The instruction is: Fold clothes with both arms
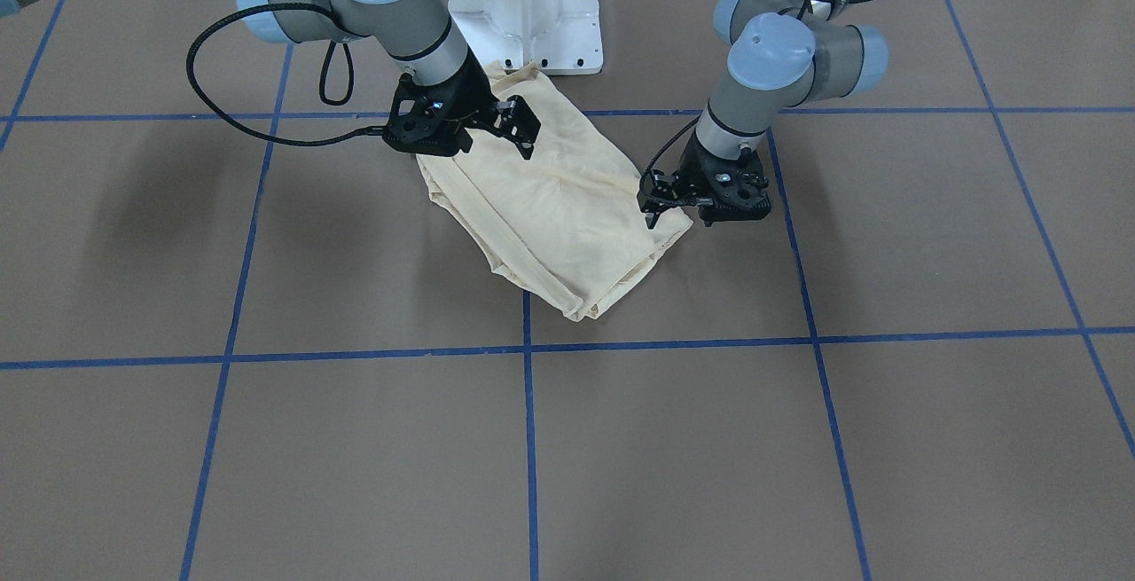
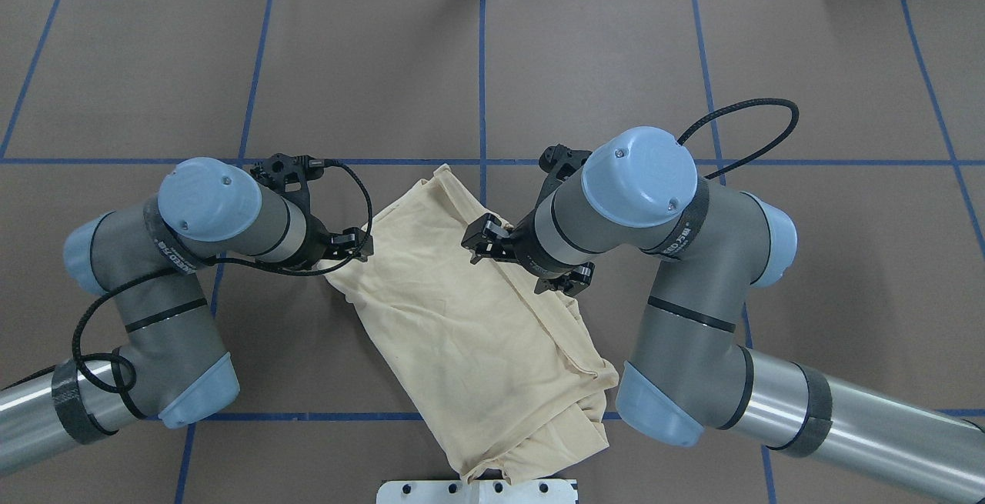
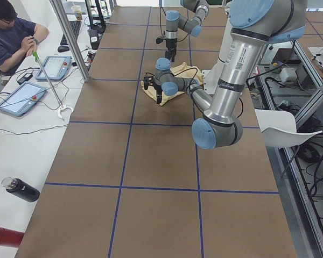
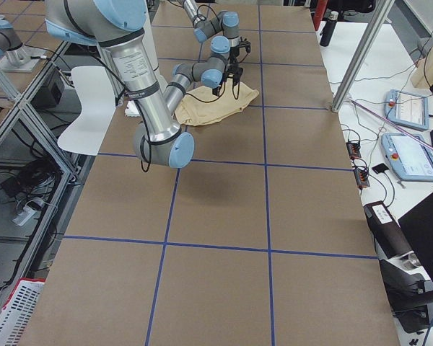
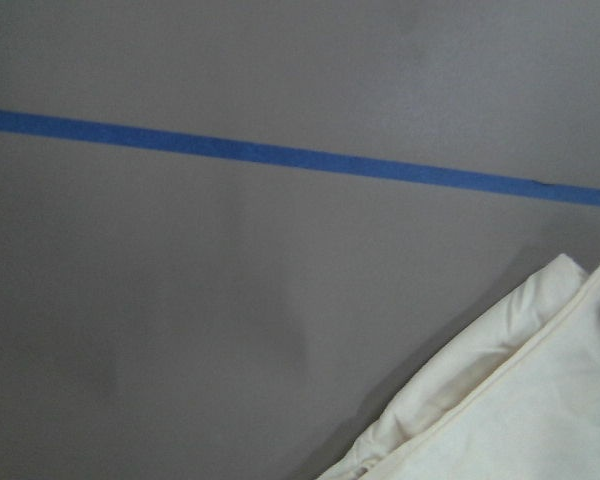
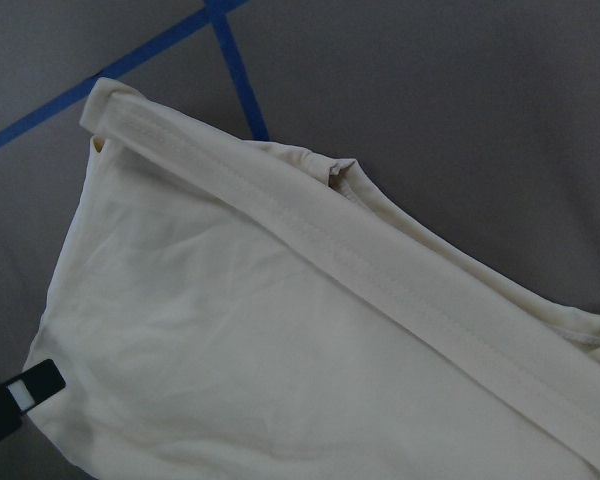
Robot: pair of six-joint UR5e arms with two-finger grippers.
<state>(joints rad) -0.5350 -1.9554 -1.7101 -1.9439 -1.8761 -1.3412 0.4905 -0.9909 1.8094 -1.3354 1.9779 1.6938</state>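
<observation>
The cream-yellow clothes (image 2: 454, 319) lie folded into a long slanted packet near the robot's base, also seen from the front (image 1: 559, 208). My left gripper (image 2: 355, 245) hovers open at the packet's left edge (image 1: 654, 201); its wrist view shows only a corner of the cloth (image 5: 540, 400) and no fingers. My right gripper (image 2: 479, 241) hangs open just over the packet's far part (image 1: 525, 129). One fingertip (image 6: 20, 395) shows in the right wrist view above the hemmed cloth (image 6: 280, 350). Neither gripper holds fabric.
The white pedestal base (image 1: 528, 13) stands right behind the shirt, touching its near end (image 2: 477, 491). Blue tape lines (image 2: 482, 81) grid the brown table. A person (image 3: 11, 37) sits at a side table with tablets and cables; a dark bottle (image 3: 20, 189) lies there.
</observation>
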